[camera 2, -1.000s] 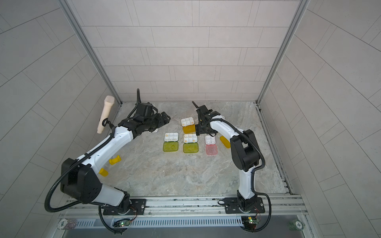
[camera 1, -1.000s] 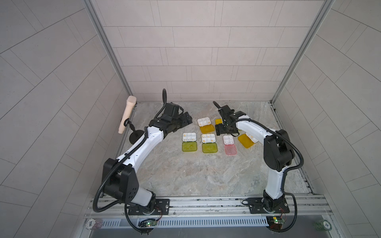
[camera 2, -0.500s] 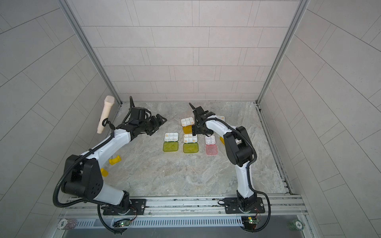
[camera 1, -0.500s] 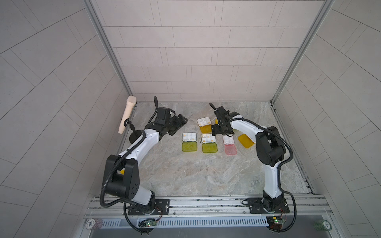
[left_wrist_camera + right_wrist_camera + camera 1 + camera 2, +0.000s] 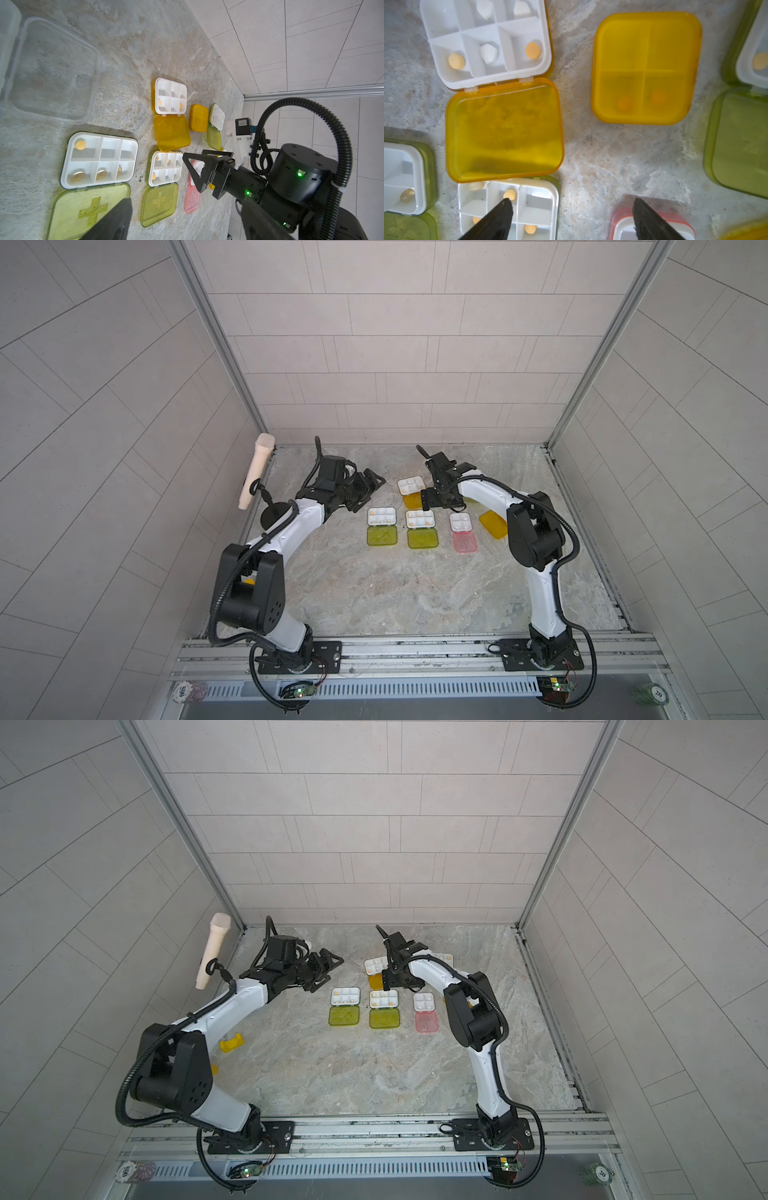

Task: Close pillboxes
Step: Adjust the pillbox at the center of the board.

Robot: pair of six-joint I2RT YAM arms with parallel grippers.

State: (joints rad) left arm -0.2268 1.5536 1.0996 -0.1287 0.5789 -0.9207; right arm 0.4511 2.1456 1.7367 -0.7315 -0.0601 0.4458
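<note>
White right arm hooked low over open pillboxes, right gripper spread and empty; left gripper spread too.

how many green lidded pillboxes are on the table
3, all open: the left front box, the middle front box, and a back box beside the closed orange box, largely behind the right arm in top views. More may be hidden.

On the marbled grey tabletop three cases lie open in a row: a yellow-green pillbox, a second yellow-green pillbox and a pink pillbox. Behind them lie an open orange-lidded pillbox and a shut orange box. Near the left edge lies what looks like a small yellow clip.
</note>
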